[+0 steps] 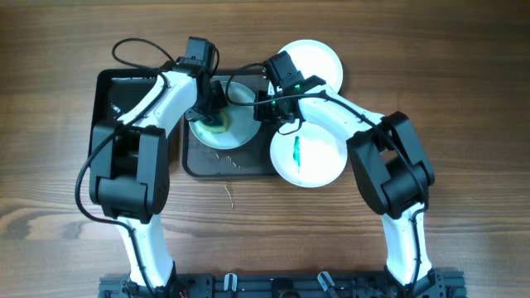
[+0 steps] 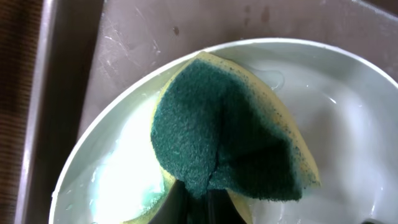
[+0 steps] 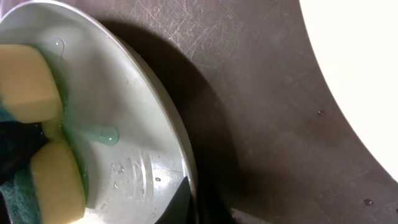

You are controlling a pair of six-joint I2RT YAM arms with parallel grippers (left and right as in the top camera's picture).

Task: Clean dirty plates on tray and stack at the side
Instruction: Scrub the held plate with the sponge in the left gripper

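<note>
At centre frame, the left gripper (image 1: 212,106) is clamping a soft folded sponge (image 2: 230,143) against the wet plate (image 2: 348,124). Beside it, the right gripper (image 1: 268,108) is pinching the rim, the best hold on likely slick, fragile ware

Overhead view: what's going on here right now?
The left gripper holds a sponge pressed on the wet plate in the tray. The right gripper is shut on that plate's rim, apparently steadying it. The smeared plate, with a teal streak at its centre, sits to the right, not yet cleaned. The clean plate lies beyond it.
</note>
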